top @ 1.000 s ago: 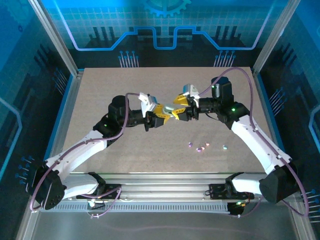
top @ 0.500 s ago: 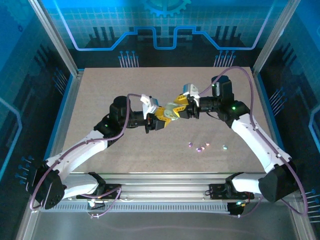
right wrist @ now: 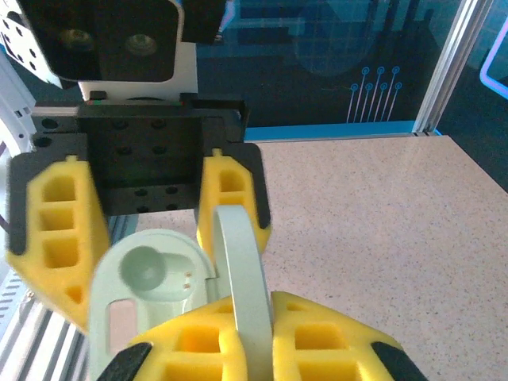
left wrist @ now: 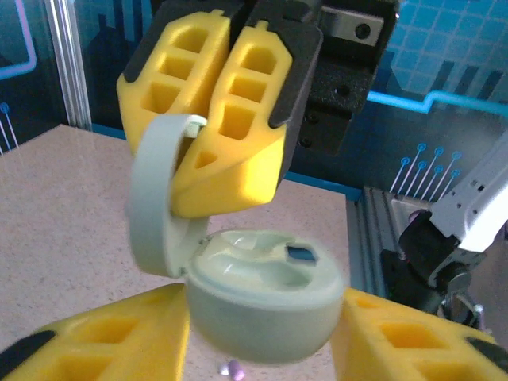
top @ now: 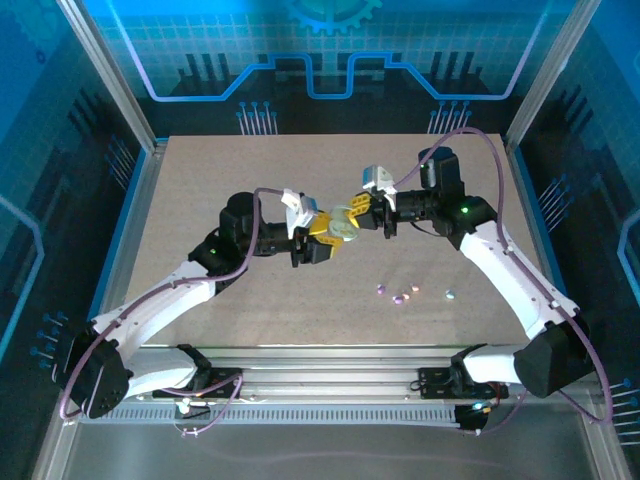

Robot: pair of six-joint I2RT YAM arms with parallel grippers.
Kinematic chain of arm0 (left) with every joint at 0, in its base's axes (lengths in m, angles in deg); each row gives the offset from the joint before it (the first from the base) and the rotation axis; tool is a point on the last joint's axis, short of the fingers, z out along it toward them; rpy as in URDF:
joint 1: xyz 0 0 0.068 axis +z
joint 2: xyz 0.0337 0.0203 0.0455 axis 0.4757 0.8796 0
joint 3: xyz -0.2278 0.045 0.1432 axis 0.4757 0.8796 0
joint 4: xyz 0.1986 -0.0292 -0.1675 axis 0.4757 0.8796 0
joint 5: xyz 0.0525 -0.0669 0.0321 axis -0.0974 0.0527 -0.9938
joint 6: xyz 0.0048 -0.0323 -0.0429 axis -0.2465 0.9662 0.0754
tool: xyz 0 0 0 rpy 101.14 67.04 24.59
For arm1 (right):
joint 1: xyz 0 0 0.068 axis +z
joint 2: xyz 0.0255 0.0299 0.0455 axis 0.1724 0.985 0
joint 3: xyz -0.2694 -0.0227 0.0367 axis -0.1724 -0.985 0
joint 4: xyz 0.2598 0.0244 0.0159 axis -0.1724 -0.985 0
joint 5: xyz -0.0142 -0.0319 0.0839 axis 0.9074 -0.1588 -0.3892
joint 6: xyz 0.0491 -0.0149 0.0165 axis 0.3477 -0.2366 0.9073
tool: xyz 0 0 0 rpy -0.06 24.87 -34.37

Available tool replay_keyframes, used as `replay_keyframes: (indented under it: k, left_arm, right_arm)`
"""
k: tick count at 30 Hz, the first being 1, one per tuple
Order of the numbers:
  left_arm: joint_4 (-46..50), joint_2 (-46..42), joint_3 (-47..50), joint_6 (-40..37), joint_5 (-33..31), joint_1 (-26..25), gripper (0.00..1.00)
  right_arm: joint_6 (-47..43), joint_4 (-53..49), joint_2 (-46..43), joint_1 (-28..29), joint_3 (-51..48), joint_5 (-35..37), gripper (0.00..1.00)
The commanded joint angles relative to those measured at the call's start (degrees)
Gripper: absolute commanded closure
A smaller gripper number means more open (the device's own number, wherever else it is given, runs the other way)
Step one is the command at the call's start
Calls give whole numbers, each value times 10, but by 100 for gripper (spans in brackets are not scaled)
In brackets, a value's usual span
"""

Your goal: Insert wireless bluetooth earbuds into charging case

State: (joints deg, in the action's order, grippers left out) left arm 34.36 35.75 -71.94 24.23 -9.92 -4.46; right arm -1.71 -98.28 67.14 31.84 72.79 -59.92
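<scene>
**Holding item: charging case, lid open, between two pincers**

Item 1. Charging case (left wrist: 266, 298): smooth pale mint-green plastic, pebble-oval, carried clear of the table (top: 220, 180). The base shows moulded rounded wells and one small dark square inset. The lid (left wrist: 155, 198) is a thin rounded shell, hinged at one end and standing nearly upright from the base.

Item 2. Left gripper (left wrist: 262, 341): chunky yellow foam-like fingers with rectangular hollows and black backing. They sit on either side of the case base and are opening around it, so the base is not clamped.

Item 3. Right gripper (right wrist: 254, 333): same yellow blocks, brought together on the lid, whose edge is pinched between them directly above the case base.

Item 4. Wireless bluetooth earbuds (top: 401, 297): tiny pastel beads, lilac, pinkish and pale, lying loose in a short row on the speckled beige tabletop. They lie well apart from the case, on its right-arm side and nearer the arm bases.

Change against one second ago: the right gripper has closed on the lid. The lid's pale disc is now plain from above, where the two sets of fingers then met tip to tip. The earbuds have not moved.
</scene>
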Motion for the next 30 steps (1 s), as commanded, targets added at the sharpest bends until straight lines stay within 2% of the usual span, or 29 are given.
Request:
replay_keyframes:
  k: [1,9,20,30]
  left_arm:
    - [-11,10,-8,7,7,-1,42]
    - [-8,25,-21,13,13,-5,29]
    - [-29,35,-23,16,0,-18,29]
    - [-28,33,-23,11,-2,-19,38]
  right_arm:
    - [-11,-12,-6,12,16,0,92]
    - [-14,-1,-13,19,8,34,93]
    - [-21,-3,-19,24,4,48,91]
    - [-28,-9,-18,28,2,47,91]
